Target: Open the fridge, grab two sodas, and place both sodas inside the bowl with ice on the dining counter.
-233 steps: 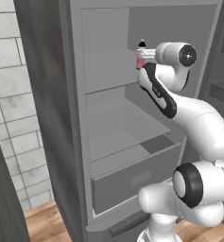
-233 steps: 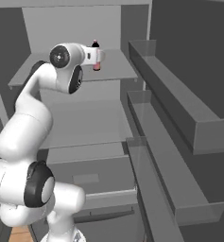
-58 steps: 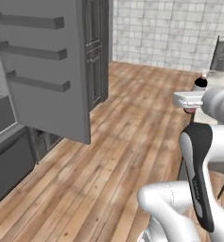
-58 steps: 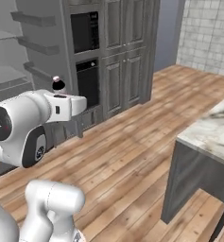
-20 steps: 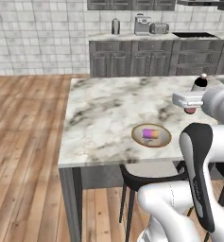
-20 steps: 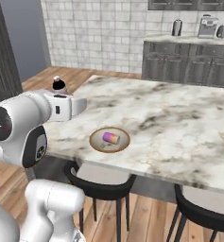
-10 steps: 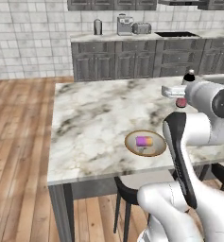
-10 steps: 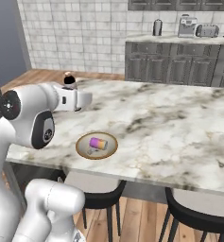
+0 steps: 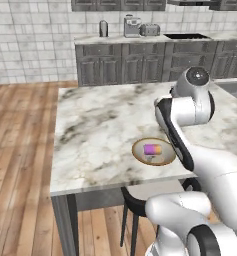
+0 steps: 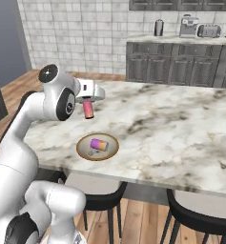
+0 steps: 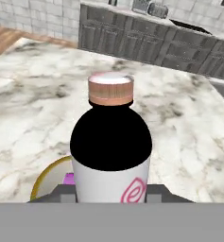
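Above the bowl, claw grips bottle.

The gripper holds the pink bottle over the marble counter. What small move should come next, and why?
Probably move the gripper toward the bowl and lower. The pink bottle hangs above the dining counter, at the near side of the bowl, where the can already lies, so it seems not yet above a free spot.

Dining counter polished veined marble; floor matt wood planks; wall glazed tile.
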Controlling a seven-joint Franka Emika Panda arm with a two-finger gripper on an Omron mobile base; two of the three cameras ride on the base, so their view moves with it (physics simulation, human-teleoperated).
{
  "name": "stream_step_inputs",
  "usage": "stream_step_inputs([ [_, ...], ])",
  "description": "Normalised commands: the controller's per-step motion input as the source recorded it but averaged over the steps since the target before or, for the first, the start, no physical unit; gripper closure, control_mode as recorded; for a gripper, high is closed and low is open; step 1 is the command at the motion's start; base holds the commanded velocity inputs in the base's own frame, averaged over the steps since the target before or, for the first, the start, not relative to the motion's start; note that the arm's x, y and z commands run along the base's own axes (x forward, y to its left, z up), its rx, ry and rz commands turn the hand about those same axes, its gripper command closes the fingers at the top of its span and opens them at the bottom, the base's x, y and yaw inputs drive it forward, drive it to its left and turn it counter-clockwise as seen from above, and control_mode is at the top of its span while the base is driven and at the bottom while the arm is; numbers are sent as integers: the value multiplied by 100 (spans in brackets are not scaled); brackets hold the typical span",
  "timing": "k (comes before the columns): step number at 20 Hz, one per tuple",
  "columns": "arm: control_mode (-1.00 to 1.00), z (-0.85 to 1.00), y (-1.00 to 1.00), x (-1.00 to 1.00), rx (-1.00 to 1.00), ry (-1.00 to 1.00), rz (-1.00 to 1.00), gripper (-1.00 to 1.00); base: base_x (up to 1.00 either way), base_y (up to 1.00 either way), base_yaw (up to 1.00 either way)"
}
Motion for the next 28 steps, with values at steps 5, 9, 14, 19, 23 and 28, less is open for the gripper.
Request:
stream_step_inputs([
  [5, -100, -16, 0, 37, -22, 43, 33, 100, 0, 0, 0],
  [9, -100, -31, 0, -4, -19, 27, 35, 100, 0, 0, 0],
  [14, -100, -57, -8, -54, -1, 8, 31, 100, 0, 0, 0],
  [19, -100, -66, -2, -82, 0, 2, 24, 100, 0, 0, 0],
  [23, -100, -55, 3, -33, -11, 11, 27, 100, 0, 0, 0],
  [28, -100, -40, 6, 0, -12, 22, 28, 100, 0, 0, 0],
])
